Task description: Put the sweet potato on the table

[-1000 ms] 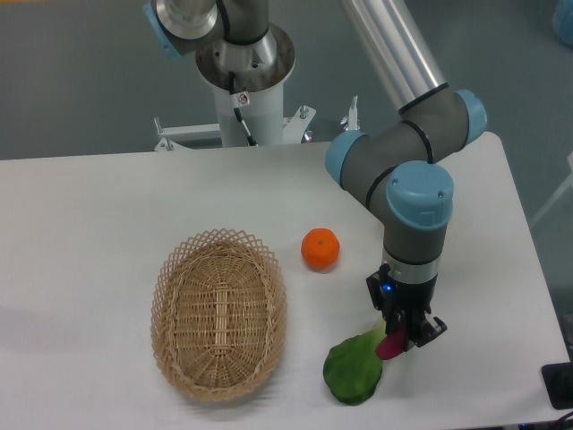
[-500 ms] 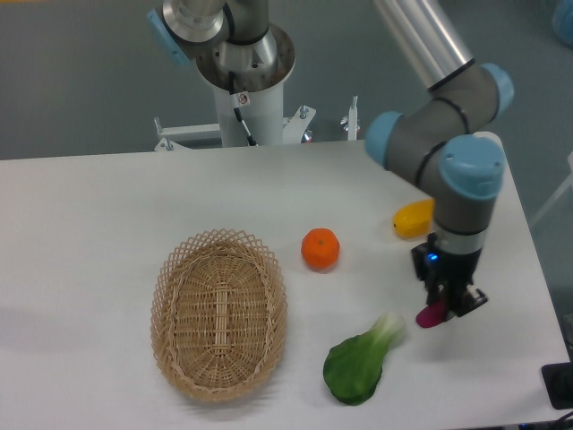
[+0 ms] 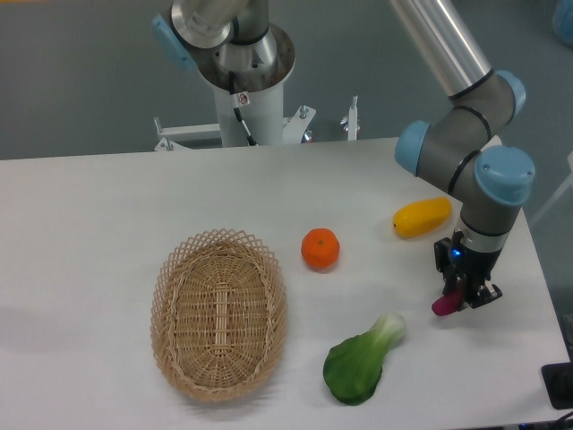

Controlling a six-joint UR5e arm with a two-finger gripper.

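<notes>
While the gripper [image 3: 464, 296] holds the sweet potato [image 3: 445, 304] tight between its fingers, the little purple root hangs low over the right side of the white bench [image 3: 89, 215]. It sticks out to one side of the fingers, tilted, with its lower tip very near the top of the bench. I cannot tell if the tip touches yet. The spot under it is bare. The yellow vegetable [image 3: 422, 217] lies a little way behind, the bok choy [image 3: 360, 361] lies to the front and toward the middle, and the orange [image 3: 320, 249] and the woven basket [image 3: 219, 313] are farther off. So this looks like a good place to put it down. To do this step well, I think the arm should go down slowly and straight, until the sweet potato rests on the bench. Then the fingers should open gently, so it does not drop or bounce. The root is round and curved, so it may roll a bit when it is let go. The bench edge on the right is not far, so a soft, low let-go seems safest. After that, the gripper should lift straight up so it does not bump the root.
</notes>
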